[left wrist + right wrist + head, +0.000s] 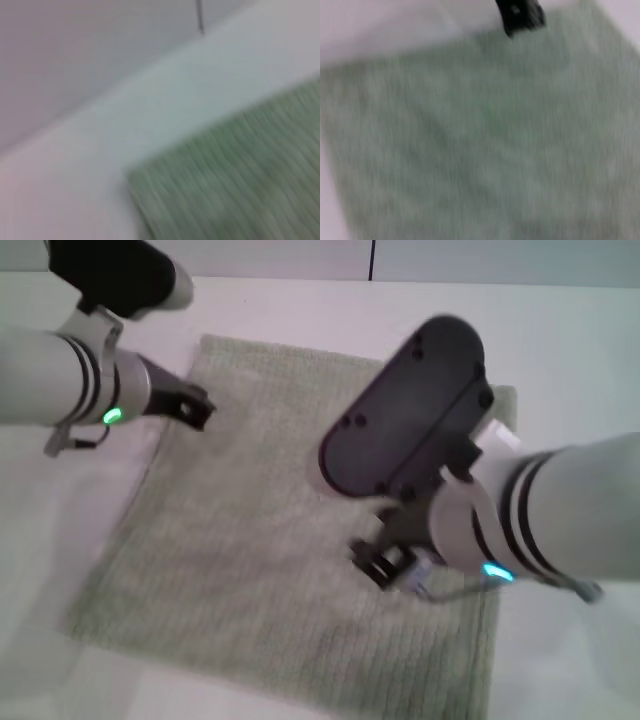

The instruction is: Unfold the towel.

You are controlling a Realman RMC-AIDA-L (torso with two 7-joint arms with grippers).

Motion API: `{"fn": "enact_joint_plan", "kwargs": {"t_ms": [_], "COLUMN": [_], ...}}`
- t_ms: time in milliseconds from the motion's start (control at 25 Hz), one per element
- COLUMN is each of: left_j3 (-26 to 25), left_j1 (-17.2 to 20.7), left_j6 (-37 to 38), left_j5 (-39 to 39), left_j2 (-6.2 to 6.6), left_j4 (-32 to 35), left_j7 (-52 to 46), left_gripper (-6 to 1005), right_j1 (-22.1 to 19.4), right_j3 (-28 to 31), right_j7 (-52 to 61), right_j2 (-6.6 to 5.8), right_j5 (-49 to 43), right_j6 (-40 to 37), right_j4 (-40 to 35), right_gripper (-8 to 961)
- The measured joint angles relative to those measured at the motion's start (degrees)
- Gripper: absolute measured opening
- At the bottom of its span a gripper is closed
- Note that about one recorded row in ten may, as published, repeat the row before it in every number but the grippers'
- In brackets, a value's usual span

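The towel [270, 540] lies spread flat on the white table [560, 350], pale green ribs running across it, all four edges showing and no fold left that I can make out. That suggests the unfolding is done or nearly so. The left gripper [190, 405] hangs over the towel's left edge near the far corner; the right gripper [385, 560] hovers above the cloth toward its right side. Neither seems to hold fabric, though the left one's fingers are closed and whether the right one's are spread or closed I cannot tell. Bare table surrounds every edge, leaving room to draw both arms outward.
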Motion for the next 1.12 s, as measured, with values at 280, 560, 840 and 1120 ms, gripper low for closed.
{"fn": "enact_joint_plan", "kwargs": {"t_ms": [280,560,840,1120], "left_j3": [-2.1,-3.0,-1.5,1.6], "left_j1": [10.2,21.2,22.3,19.6], "left_j6": [23.2,63.5,89.8,106.1], "left_j5": [3.3,-1.9,-3.0,-2.9], "left_j2": [0.05,0.06,0.19,-0.02], "left_j4": [-13.1,-6.3,12.6,29.6], "left_j7": [-0.1,-3.7,-11.6,-14.5], "left_gripper": [125,142,195,472], "right_j1": [-4.8,-16.8,-28.0,-18.9], "right_j3": [1.1,3.9,8.6,9.6], "right_j7": [-3.2,-3.6,-2.3,-2.4], "right_j2": [0.0,-0.02,0.05,-0.34], "right_j5": [-7.1,-13.1,-12.6,6.0], "right_j6": [-19.8,-48.1,-106.1,-160.8], "right_j4": [0.1,3.0,29.3,70.4], "right_gripper": [391,406,421,437]}}
